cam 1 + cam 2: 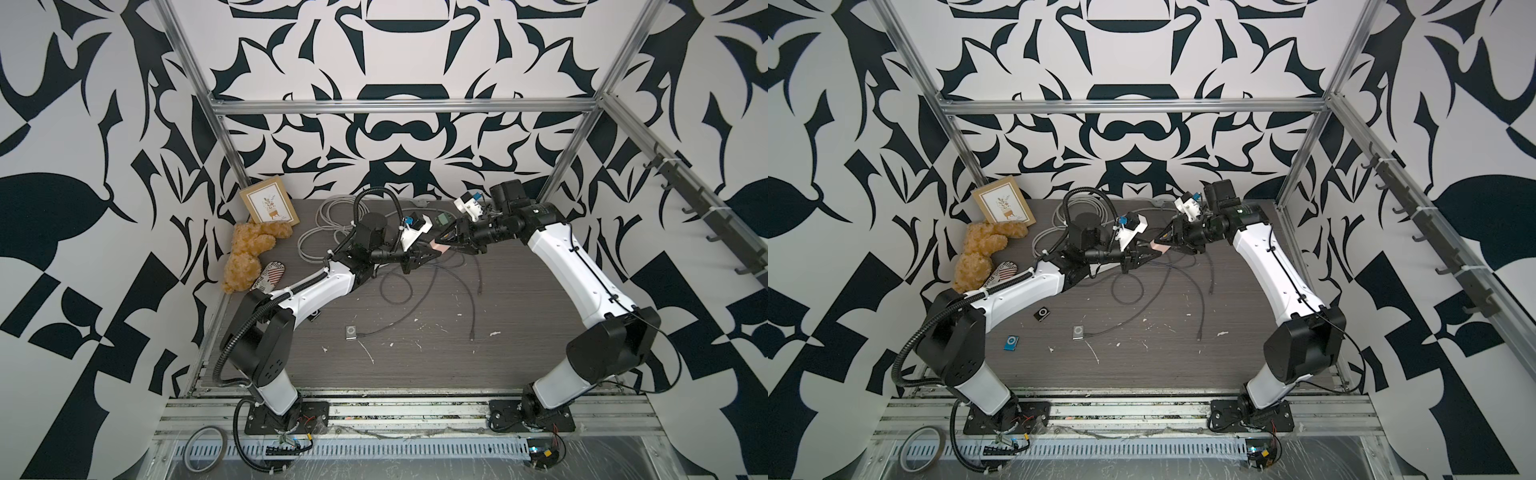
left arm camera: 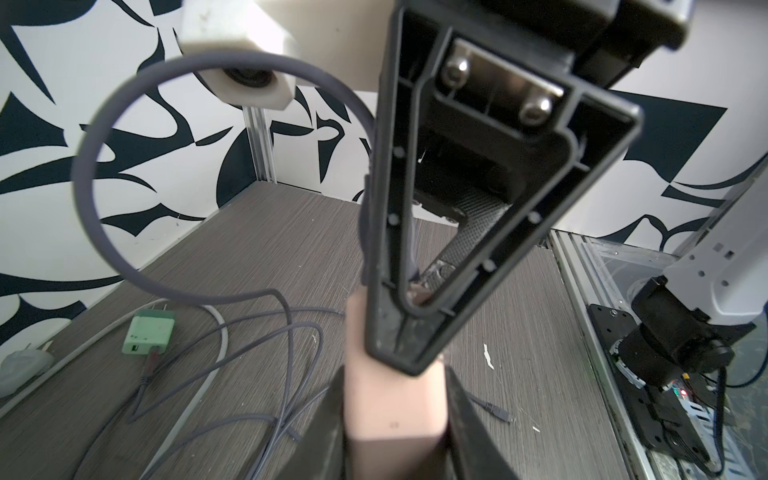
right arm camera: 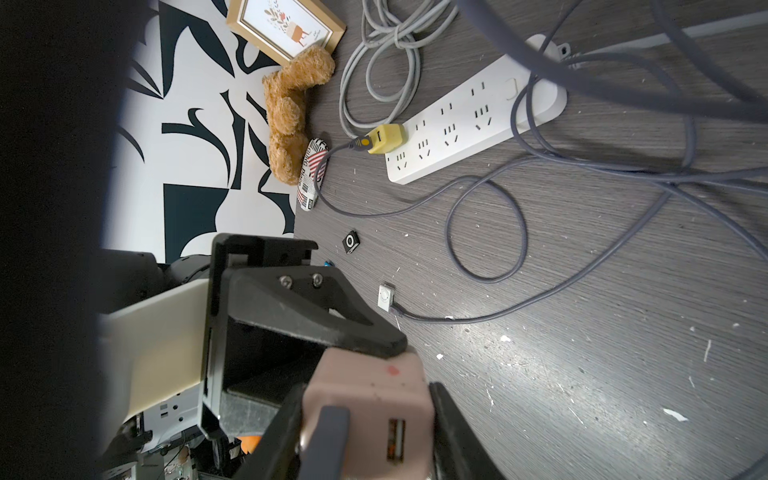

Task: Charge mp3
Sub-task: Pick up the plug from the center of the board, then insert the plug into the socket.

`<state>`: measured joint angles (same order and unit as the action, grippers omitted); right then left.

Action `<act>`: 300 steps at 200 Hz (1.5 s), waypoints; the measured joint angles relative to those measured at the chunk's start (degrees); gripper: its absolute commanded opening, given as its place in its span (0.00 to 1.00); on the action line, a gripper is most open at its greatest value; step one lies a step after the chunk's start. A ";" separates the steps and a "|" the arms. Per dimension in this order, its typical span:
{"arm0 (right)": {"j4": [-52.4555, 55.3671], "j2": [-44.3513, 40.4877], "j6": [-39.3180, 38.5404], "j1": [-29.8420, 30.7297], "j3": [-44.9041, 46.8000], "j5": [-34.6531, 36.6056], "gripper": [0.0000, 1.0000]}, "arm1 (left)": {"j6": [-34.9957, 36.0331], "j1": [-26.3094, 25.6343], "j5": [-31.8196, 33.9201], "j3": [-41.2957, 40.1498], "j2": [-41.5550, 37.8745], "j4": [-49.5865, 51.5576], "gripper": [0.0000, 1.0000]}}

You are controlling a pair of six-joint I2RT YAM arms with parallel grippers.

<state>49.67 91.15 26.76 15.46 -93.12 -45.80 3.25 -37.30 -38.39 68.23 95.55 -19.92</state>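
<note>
- The left gripper (image 1: pixel 430 251) had its fingers (image 2: pixel 322 440) pinched on the pink adapter (image 2: pixel 395 399) and held it clear of the table (image 1: pixel 457 365), probably so that its port end faced the other arm.
- The right gripper (image 1: pixel 451 245) had its fingers (image 3: pixel 453 432) close on either side of that port end. Whether they pressed it could not be told.
- A grey USB plug (image 3: pixel 328 436) sat in one port, and the second port (image 3: pixel 395 440) beside it was free. The two-armed hold probably braced the block while the plug was seated.
- The grey cable (image 2: pixel 95 199) looped slackly up and away from the adapter.
- The silver mp3 (image 3: pixel 386 297) lay flat on the table, well apart from both grippers, with a cable in its edge. A black mp3 (image 3: pixel 351 241) and a blue mp3 (image 1: pixel 1010 343) lay nearby, with no cable seen at either.
- The white power strip (image 3: pixel 469 120) lay at the back with a yellow adapter (image 3: pixel 388 137) in it and sockets spare, so it was likely where the pink one would go.
- Only "Place" could be read, on the striped pouch (image 1: pixel 268 277). The adapter showed no legible brand, and the caption on the framed picture (image 1: pixel 270 206) was too small.
</note>
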 measured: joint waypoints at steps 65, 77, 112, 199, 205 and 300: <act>3.78 -0.37 1.75 -0.85 -1.73 29.27 0.00 | -27.76 12.37 5.57 -9.79 -7.02 -2.47 0.96; 3.74 0.22 1.68 -1.18 -2.80 34.93 0.00 | -30.56 15.91 7.63 -11.10 -11.34 3.26 0.99; 4.02 7.32 0.68 -0.81 -10.60 43.17 0.00 | -28.89 16.41 14.43 -7.26 -25.68 24.02 0.99; -19.58 26.71 -8.70 16.22 -17.38 45.09 0.00 | -25.64 17.05 27.23 0.74 -35.19 52.94 0.99; -20.24 29.09 -9.29 17.22 -19.63 44.63 0.00 | -25.73 17.05 27.98 1.16 -35.60 54.10 0.99; -17.55 56.78 -16.76 22.82 -46.64 43.58 0.00 | -26.38 17.05 38.36 3.52 -44.48 65.90 0.99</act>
<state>32.12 147.94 10.00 38.28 -139.76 -2.22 -23.14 -20.25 -0.03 71.75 51.07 45.98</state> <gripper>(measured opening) 0.432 0.995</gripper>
